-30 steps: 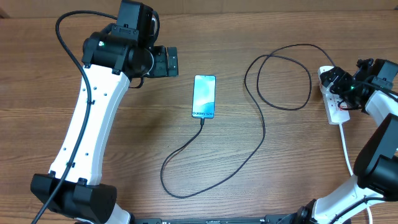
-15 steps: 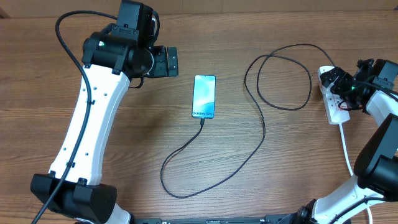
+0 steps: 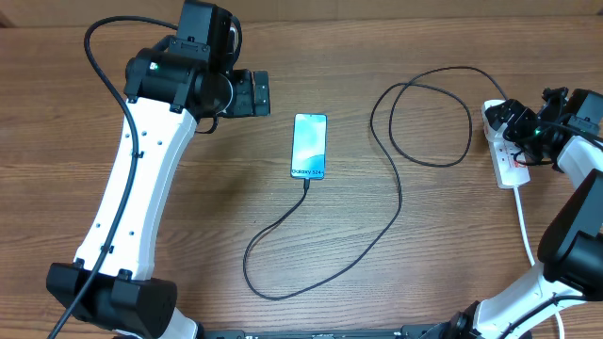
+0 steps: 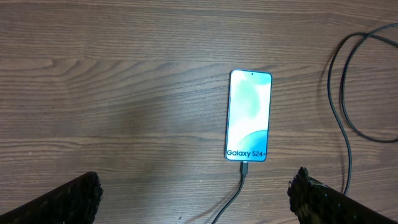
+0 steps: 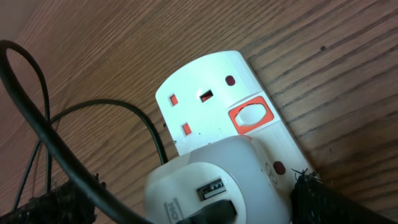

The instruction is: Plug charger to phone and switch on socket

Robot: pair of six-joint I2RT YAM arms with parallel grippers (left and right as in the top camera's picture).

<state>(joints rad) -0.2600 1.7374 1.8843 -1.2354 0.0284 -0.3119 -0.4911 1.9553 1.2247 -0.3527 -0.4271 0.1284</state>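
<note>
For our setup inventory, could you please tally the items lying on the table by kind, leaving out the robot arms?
Phone: 1
Black charger cable: 1
White power strip: 1
White USB adapter, plugged into the strip: 1
Total: 4

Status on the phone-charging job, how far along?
Done: thin black cable tip sits in the light-blue-screened phone; its far end is in a white adapter plugged into the white power strip. In hand: right gripper hovers over the strip, jaws open, empty. Remaining: press the red-rimmed switch; its state is unclear.
</note>
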